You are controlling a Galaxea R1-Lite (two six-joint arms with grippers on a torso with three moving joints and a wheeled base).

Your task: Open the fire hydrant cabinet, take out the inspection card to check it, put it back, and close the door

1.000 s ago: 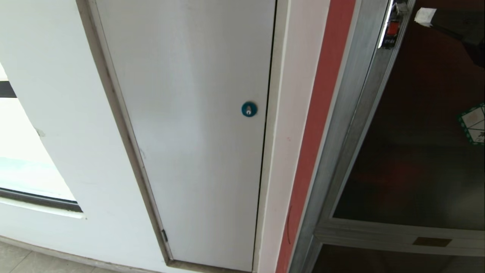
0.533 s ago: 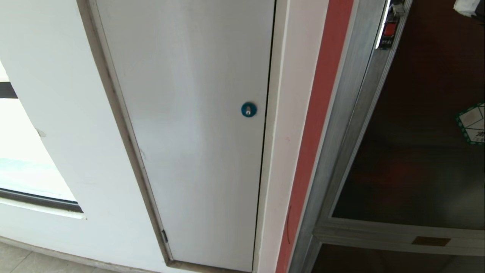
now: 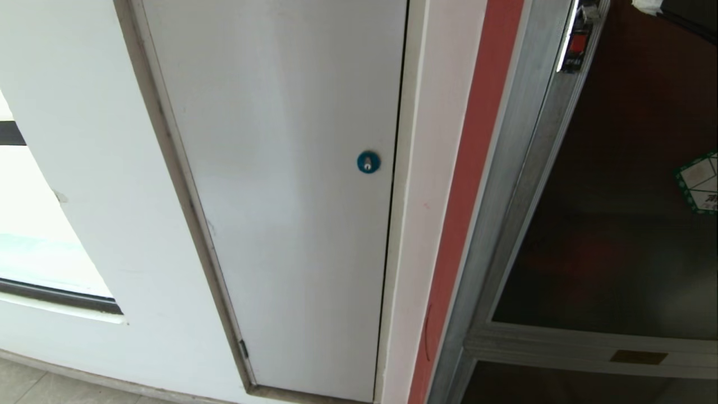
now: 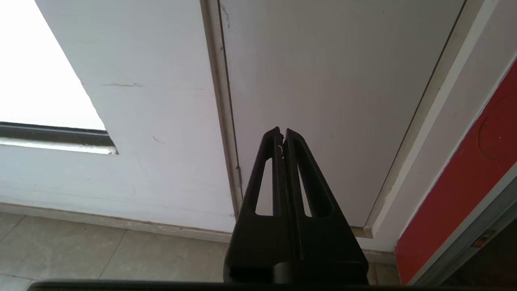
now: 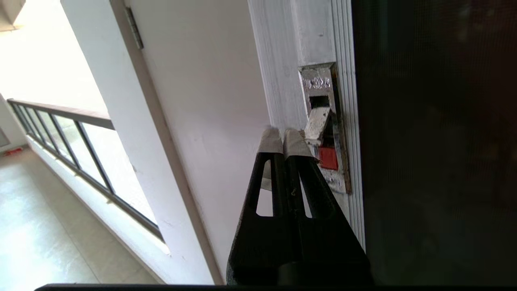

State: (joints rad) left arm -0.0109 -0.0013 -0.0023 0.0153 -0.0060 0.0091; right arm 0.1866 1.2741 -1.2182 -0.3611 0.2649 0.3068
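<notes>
Two grippers, both pinched shut. Head cam: I see the door (image 3: 617,196) closed at right. Left wrist: left gripper (image 4: 282,133) idle near the grey panel (image 4: 323,81). Right wrist: right gripper (image 5: 281,135) empty, tips beside the red latch (image 5: 328,157).

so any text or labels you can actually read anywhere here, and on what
None can be read.
green-bordered sticker on the door: printed marks, one dark character at the frame edge, too small and cut off.
brass plate on the lower frame: blank or too small.
latch plate: embossed marks, blurred.
blue round lock: no text.
</notes>
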